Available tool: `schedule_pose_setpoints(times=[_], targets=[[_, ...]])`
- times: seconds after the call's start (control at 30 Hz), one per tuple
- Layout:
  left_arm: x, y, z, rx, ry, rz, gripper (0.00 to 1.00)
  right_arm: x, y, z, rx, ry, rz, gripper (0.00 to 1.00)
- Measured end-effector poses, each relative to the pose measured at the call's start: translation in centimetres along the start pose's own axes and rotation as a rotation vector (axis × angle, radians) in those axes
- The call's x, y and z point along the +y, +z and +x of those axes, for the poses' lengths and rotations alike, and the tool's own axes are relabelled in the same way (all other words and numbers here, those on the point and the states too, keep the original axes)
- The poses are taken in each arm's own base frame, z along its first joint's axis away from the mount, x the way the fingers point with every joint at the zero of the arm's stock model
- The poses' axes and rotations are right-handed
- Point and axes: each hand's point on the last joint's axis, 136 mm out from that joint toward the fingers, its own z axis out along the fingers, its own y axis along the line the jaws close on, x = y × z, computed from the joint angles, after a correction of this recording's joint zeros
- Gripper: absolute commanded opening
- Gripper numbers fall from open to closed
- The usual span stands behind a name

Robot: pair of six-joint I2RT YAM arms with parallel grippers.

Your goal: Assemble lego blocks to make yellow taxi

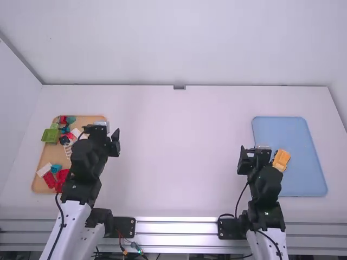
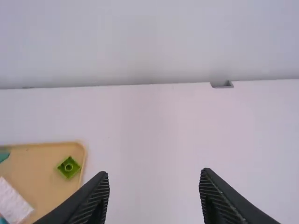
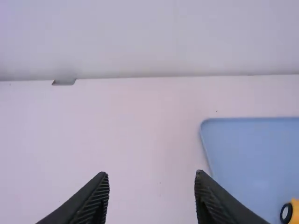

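Both stand open: your left claw [image 1: 106, 133], with blocks [image 1: 49, 180] to its left, and your right claw [image 1: 254, 153], with a yellow vehicle [image 1: 281, 160] to its right.

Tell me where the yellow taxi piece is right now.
In the high view, the yellow taxi piece sits on the right, on the blue tray, just beyond the right gripper.

Robot arms [image 1: 80, 173] and metal rail [image 1: 176, 233] suggest a lab.
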Motion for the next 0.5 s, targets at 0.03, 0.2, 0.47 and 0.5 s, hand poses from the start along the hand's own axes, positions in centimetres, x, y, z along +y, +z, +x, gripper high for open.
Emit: schedule_pose_setpoints(times=[0.03, 0.2, 0.47, 0.5], targets=[[0.1, -0.2, 0.6, 0.000, 0.000, -0.003, 0.42, 0.0, 0.0, 0.6, 0.002, -0.001, 0.001, 0.39], [0.2, -1.0, 3.3, -0.005, 0.000, -0.011, 0.31, 0.0, 0.1, 3.1, -0.002, -0.001, 0.003, 0.29], [0.3, -1.4, 7.5, -0.006, 0.000, -0.016, 0.16, -0.1, -0.9, 0.2, -0.140, -0.003, 0.006, 0.17], [0.3, -1.4, 8.1, -0.006, 0.000, -0.018, 0.13, -0.1, -1.1, -0.2, -0.158, -0.002, 0.007, 0.15]])
